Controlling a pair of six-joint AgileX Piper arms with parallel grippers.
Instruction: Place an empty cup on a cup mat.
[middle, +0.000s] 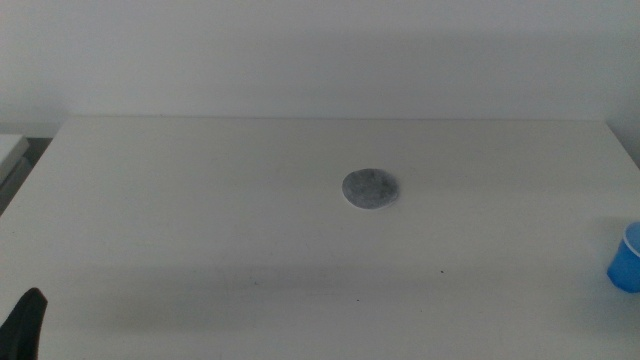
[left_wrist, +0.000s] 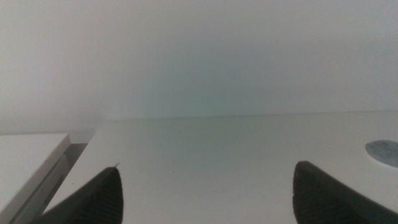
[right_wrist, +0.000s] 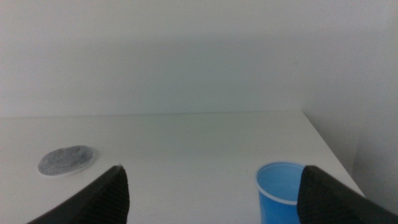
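The cup mat (middle: 369, 189), a speckled grey disc with a thin white edge, lies flat near the middle of the white table (middle: 200, 200). The blue cup (middle: 626, 258) stands upright at the table's right side, cut by the picture's edge, well apart from the mat. In the right wrist view the cup (right_wrist: 281, 191) looks empty and stands just ahead of my open right gripper (right_wrist: 212, 169), close to one jaw; the mat (right_wrist: 67, 160) lies off to the other side. My left gripper (left_wrist: 208, 168) is open and empty, and waits at the table's near left corner (middle: 25, 322). The left wrist view shows the mat's edge (left_wrist: 384, 152).
A second white surface (middle: 10, 150) stands beside the table's left edge, across a narrow gap; it also shows in the left wrist view (left_wrist: 28, 155). A white wall rises behind the table. The table's right edge runs close to the cup.
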